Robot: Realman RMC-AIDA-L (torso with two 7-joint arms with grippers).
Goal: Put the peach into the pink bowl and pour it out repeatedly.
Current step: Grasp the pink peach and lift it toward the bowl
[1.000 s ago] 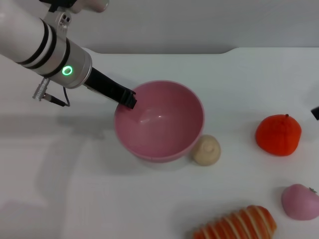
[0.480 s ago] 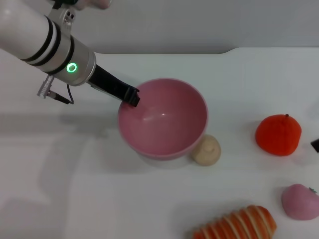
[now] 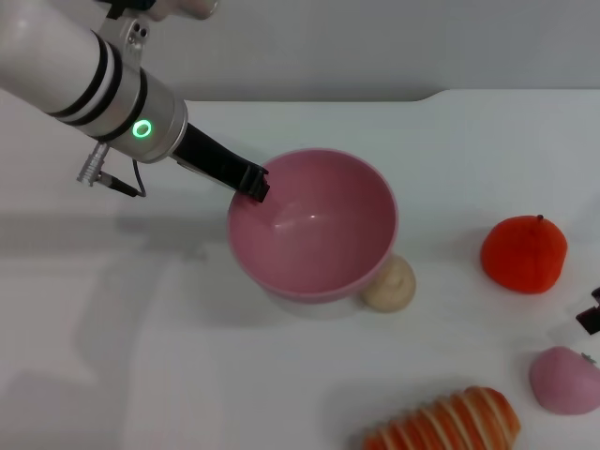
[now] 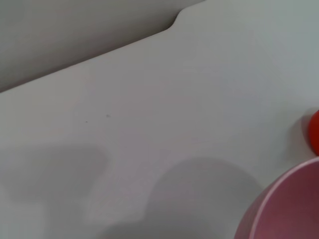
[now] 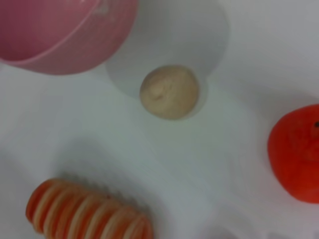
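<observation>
Left gripper (image 3: pixel 255 185) is clamped on the pink bowl (image 3: pixel 314 225)'s rim, holding it lifted and empty so it's ready for the peach (image 3: pixel 563 379), which sits well off from the bowl near the striped orange bread (image 3: pixel 445 422), right by the right gripper (image 3: pixel 589 317), whose claw I can't make out.

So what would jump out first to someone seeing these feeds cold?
The pink bowl mid-table, lifted and tilted, with the left hand clamped on its rim and nothing inside it. Next, the bright orange fruit to its right, with the beige lump tucked against the bowl's near side. The peach sits untouched at the near right edge, the right hand just above it.
</observation>
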